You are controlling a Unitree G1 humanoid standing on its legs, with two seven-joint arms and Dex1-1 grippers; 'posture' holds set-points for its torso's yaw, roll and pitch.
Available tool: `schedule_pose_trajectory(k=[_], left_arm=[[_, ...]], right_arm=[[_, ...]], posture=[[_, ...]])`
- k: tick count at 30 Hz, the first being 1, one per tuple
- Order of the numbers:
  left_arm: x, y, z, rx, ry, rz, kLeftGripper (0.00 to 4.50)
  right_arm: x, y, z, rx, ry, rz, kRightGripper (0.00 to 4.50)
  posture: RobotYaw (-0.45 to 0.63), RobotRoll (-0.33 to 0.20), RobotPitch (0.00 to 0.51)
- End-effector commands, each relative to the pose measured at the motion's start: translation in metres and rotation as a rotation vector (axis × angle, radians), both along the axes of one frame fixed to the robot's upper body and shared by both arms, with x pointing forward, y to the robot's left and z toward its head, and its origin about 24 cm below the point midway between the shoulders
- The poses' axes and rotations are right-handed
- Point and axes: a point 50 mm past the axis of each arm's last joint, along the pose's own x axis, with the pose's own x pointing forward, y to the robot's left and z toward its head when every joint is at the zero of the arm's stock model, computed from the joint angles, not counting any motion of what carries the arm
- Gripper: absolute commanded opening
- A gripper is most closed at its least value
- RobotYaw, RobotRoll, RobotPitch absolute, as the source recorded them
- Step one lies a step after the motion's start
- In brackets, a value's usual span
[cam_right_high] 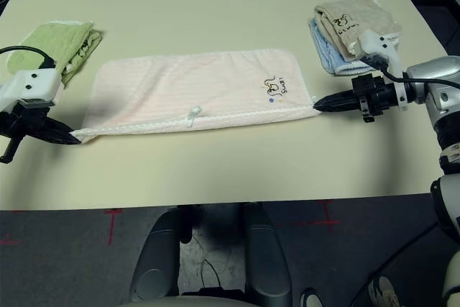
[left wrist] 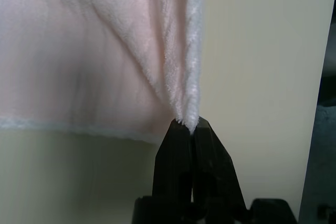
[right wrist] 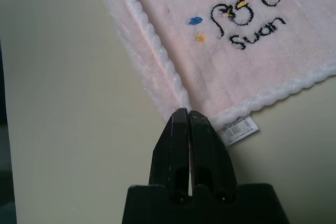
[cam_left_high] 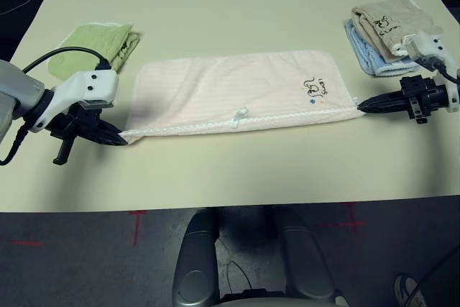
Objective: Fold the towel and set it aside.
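The pale pink towel lies folded in half as a long strip across the middle of the table, its white scalloped edges along the near side. Its dark embroidered mark and white tag sit near the right end. My left gripper is shut on the towel's near left corner, where the terry layers gather into the black fingertips. At the near right corner my right gripper is shut on the doubled edging, just beside the tag. Both grippers rest low at table height.
A green folded towel lies at the back left. A beige folded towel sits on a light blue one at the back right, close behind my right wrist. The table's near edge runs in front of the strip.
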Motion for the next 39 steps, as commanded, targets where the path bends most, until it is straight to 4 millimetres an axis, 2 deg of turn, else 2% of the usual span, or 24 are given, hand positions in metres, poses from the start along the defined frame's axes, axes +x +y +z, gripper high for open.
schedule_pose_trajectory(k=[1, 9, 14, 20, 32, 39], left_arm=[[0.012, 0.008, 0.005, 0.004, -0.051, 0.050, 0.04], [0.040, 0.002, 0.026, -0.062, -0.216, 0.073, 0.04], [0.050, 0.001, 0.029, -0.052, -0.293, 0.087, 0.04], [0.068, -0.002, 0.031, -0.071, -0.412, 0.149, 0.04], [0.085, -0.010, 0.032, -0.046, -0.469, 0.189, 0.04], [0.088, -0.010, 0.035, -0.054, -0.478, 0.202, 0.04]], right_arm=[[0.002, -0.012, 0.003, -0.001, -0.069, -0.069, 0.00], [0.016, -0.011, 0.015, 0.136, -0.225, -0.209, 0.00], [0.024, -0.010, 0.020, 0.170, -0.328, -0.306, 0.00], [0.033, -0.001, 0.018, 0.118, -0.388, -0.339, 0.00], [0.055, 0.032, 0.014, 0.032, -0.470, -0.384, 0.00], [0.059, 0.034, 0.019, 0.029, -0.520, -0.442, 0.00]], posture=[[0.03, 0.000, 0.294], [0.03, 0.000, 0.296], [0.03, 0.000, 0.296], [0.03, 0.000, 0.295], [0.04, 0.000, 0.303], [0.04, 0.000, 0.303]])
